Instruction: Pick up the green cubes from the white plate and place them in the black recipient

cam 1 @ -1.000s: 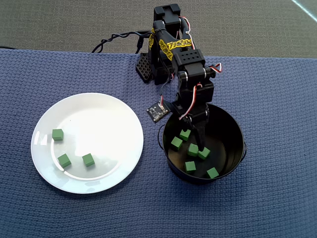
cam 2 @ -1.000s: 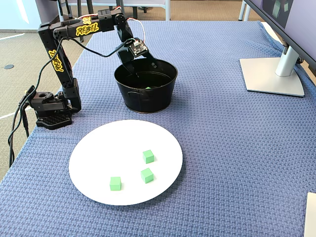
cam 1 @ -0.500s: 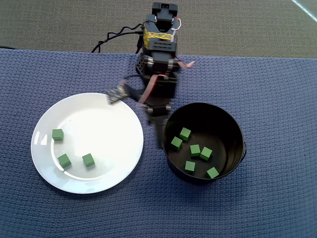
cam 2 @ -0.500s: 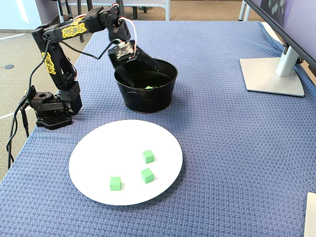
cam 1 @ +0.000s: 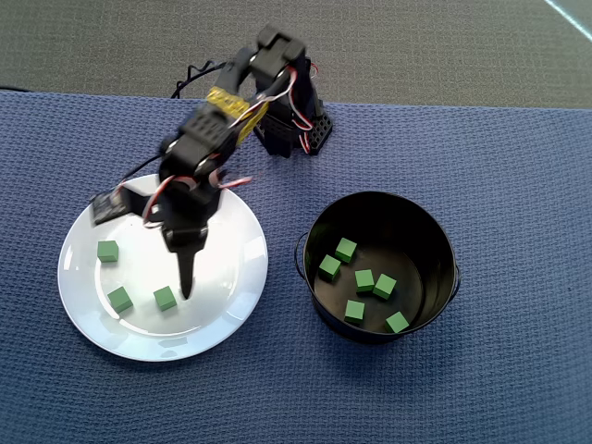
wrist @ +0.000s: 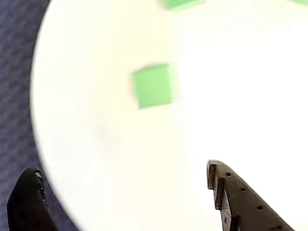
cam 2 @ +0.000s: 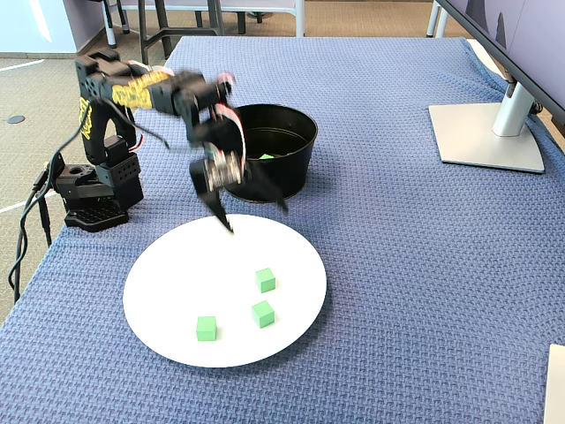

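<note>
Three green cubes lie on the white plate at the left. Several more green cubes lie inside the black pot at the right. My gripper hangs over the plate's middle, just right of the nearest cube, pointing down. In the wrist view my gripper is wide open and empty over the plate, with one cube ahead of it. In the fixed view the gripper is blurred above the plate's far edge, in front of the pot.
The arm's base stands behind the plate and pot on the blue woven mat. A monitor stand is at the far right of the fixed view. Cables hang off the table's left edge.
</note>
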Available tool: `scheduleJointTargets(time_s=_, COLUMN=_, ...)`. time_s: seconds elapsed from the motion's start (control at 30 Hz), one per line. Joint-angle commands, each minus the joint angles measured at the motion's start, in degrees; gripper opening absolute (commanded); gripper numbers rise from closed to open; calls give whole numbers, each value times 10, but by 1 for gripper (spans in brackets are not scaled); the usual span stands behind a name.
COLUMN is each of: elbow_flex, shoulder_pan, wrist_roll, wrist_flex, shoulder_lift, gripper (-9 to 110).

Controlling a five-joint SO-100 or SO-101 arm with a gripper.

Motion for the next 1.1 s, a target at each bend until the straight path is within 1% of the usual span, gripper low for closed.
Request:
scheduleJointTargets(time_s=0.0, elbow_flex=-44, shoulder_pan=26, wrist_roll=-56, wrist_flex=-35, shoulder_lift=-49, gripper=37)
scheduleJointTargets(time_s=0.1, elbow_flex=-43, shoulder_pan=40, wrist_roll=-83, wrist_flex=-69, shoulder_lift=-91, gripper=35)
scheduleJointTargets(time_s=0.33, elbow_flex=-82, shoulder_pan=41, wrist_roll=-120, wrist_flex=-81, shoulder_lift=-150, gripper=33)
scheduleJointTargets(time_s=0.73, elbow_flex=-81, shoulder_pan=10, wrist_roll=-78, wrist_flex=-116, shoulder_lift=-160, gripper=29)
scheduleJointTargets(time_s=1.07, elbow_flex=-119, shoulder_pan=-18, wrist_roll=-54, wrist_flex=-107, shoulder_lift=-205, gripper=27)
